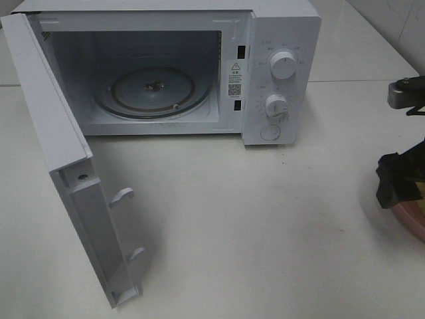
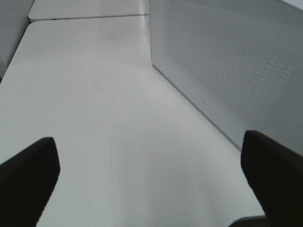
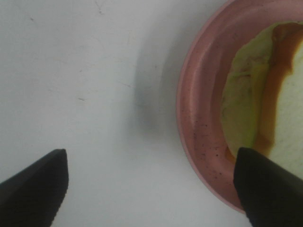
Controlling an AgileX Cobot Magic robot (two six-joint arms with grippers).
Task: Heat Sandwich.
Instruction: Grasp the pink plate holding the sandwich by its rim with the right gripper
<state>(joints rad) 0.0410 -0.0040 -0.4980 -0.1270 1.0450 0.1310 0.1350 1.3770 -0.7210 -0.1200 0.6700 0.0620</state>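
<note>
At far right edge of worktop (image 1: 232,219), sandwich of two square white bread slices with yellow-green filling (image 3: 289,124) lies on round pink plate (image 3: 194,127), well apart from white microwave (image 1: 282,33), whose door (image 1: 60,159) stands wide open. Your right fingers (image 3: 33,189) spread wide, gripping nothing: one over plate rim, other over bare worktop. Your left fingers (image 2: 28,175) likewise apart and empty, near open door. Sandwich likely light, soft, easily squashed, filling prone to slip. You do better pinching stiff plate rim and keeping plate level.

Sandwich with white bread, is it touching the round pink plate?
Touching: the right wrist view shows the white-bread sandwich lying on the round pink plate.
</note>
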